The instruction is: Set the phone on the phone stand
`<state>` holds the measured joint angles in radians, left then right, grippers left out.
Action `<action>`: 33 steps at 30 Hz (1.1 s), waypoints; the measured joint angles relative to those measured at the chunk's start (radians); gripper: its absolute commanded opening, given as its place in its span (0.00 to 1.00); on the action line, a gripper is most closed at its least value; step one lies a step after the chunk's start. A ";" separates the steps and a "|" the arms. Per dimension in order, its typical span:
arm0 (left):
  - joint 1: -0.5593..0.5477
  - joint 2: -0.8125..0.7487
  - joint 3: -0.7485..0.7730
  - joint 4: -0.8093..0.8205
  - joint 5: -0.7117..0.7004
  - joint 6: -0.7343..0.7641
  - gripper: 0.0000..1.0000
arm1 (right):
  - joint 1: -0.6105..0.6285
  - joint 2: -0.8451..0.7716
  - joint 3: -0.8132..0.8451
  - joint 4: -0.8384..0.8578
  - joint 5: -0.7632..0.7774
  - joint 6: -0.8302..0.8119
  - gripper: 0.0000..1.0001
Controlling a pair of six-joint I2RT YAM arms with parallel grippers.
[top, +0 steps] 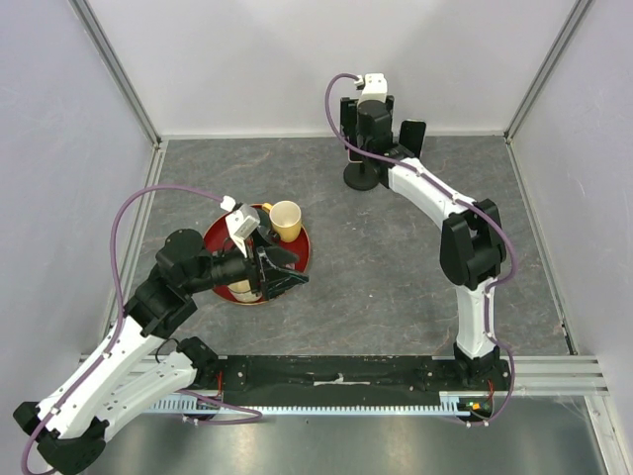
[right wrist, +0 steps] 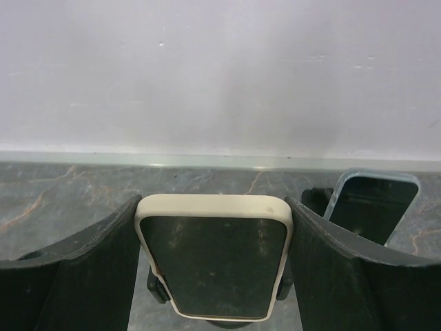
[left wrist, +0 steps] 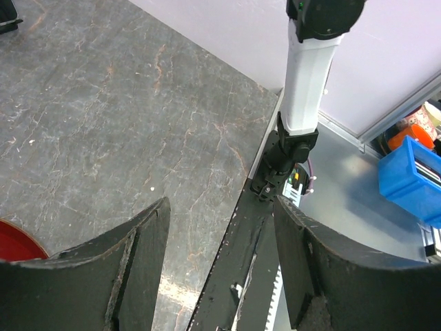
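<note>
In the top view, your right gripper stood over the small matte black disc-based stand, upper centre. In the left wrist view, the left gripper gaped wide, empty. In the right wrist view, the jaws pinched the large cream-rimmed glossy black phone; if you released it off-centre, it could topple.

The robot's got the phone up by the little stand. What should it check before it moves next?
1. The phone is held tight by the right hand: ok.
2. The phone sits straight, not tipped sideways: ok.
3. The phone rests on the phone stand: cannot tell, only dark bits show under it.
4. The other phone is clear of the right hand: cannot tell, it is very close.
5. The left hand is open, empty and away over the red plate: ok.
</note>
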<state>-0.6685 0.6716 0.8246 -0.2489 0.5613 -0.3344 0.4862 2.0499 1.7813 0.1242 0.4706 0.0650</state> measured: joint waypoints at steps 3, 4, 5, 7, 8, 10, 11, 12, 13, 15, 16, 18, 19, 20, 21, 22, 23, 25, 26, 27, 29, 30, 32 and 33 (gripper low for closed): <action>0.000 -0.004 0.001 -0.010 0.000 0.003 0.67 | -0.023 0.047 0.057 0.000 -0.005 -0.010 0.00; 0.000 -0.005 0.001 -0.013 0.000 0.004 0.67 | -0.031 0.060 0.072 0.000 -0.008 -0.013 0.00; 0.000 -0.007 0.001 -0.015 0.000 0.004 0.67 | -0.037 0.071 0.084 0.003 -0.013 -0.014 0.00; 0.000 -0.009 0.001 -0.019 0.001 0.006 0.67 | -0.048 0.084 0.101 0.005 -0.027 -0.014 0.00; 0.000 -0.010 0.001 -0.022 0.001 0.006 0.67 | -0.053 0.090 0.109 0.005 -0.033 -0.014 0.00; 0.000 -0.012 0.001 -0.029 0.001 0.006 0.67 | -0.061 0.103 0.127 0.005 -0.045 -0.017 0.00; 0.000 -0.013 0.001 -0.032 0.001 0.006 0.67 | -0.064 0.110 0.137 0.005 -0.048 -0.019 0.00; 0.000 -0.014 0.001 -0.034 0.001 0.006 0.67 | -0.066 0.115 0.144 0.004 -0.051 -0.021 0.00; 0.000 -0.014 0.001 -0.035 0.001 0.006 0.67 | -0.068 0.121 0.153 0.003 -0.054 -0.021 0.03; 0.000 -0.016 0.001 -0.035 0.001 0.006 0.67 | -0.069 0.126 0.159 0.003 -0.058 -0.025 0.30; 0.000 -0.016 0.001 -0.035 0.001 0.006 0.67 | -0.069 0.126 0.159 0.003 -0.059 -0.024 0.34; 0.000 -0.016 0.001 -0.035 0.001 0.006 0.67 | -0.069 0.126 0.159 0.002 -0.060 -0.024 0.51; 0.000 -0.016 0.001 -0.035 0.001 0.006 0.67 | -0.069 0.126 0.159 0.002 -0.063 -0.024 0.60; 0.000 -0.016 0.001 -0.035 0.001 0.006 0.67 | -0.069 0.126 0.158 0.002 -0.064 -0.024 0.68; 0.000 -0.017 0.001 -0.035 0.001 0.006 0.67 | -0.069 0.126 0.158 0.002 -0.066 -0.023 0.81; 0.000 -0.018 0.001 -0.035 0.001 0.005 0.67 | -0.069 0.126 0.157 0.002 -0.069 -0.021 0.86; 0.000 -0.018 0.001 -0.036 0.001 0.005 0.67 | -0.069 0.126 0.157 0.000 -0.070 -0.019 0.92; 0.000 -0.023 0.001 -0.037 0.001 0.002 0.67 | -0.069 0.126 0.156 -0.006 -0.070 -0.015 0.98; 0.000 -0.025 0.001 -0.040 0.001 0.000 0.67 | -0.069 0.126 0.156 -0.012 -0.070 -0.011 0.98; 0.000 -0.030 0.001 -0.042 0.001 -0.006 0.67 | -0.069 0.126 0.154 -0.018 -0.069 -0.010 0.98; 0.000 -0.042 0.001 -0.046 0.001 -0.018 0.67 | -0.069 0.113 0.138 -0.038 -0.070 -0.005 0.98; 0.000 -0.051 0.001 -0.049 0.001 -0.026 0.67 | -0.069 0.105 0.129 -0.051 -0.070 -0.001 0.98; 0.000 -0.069 0.001 -0.052 0.001 -0.041 0.67 | -0.068 0.083 0.111 -0.078 -0.068 0.004 0.98; 0.001 -0.079 0.001 -0.053 0.000 -0.050 0.67 | -0.067 0.069 0.101 -0.093 -0.063 0.008 0.98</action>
<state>-0.6678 0.5922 0.8257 -0.3019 0.5613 -0.3847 0.4194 2.1185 1.8828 0.0315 0.4080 0.0727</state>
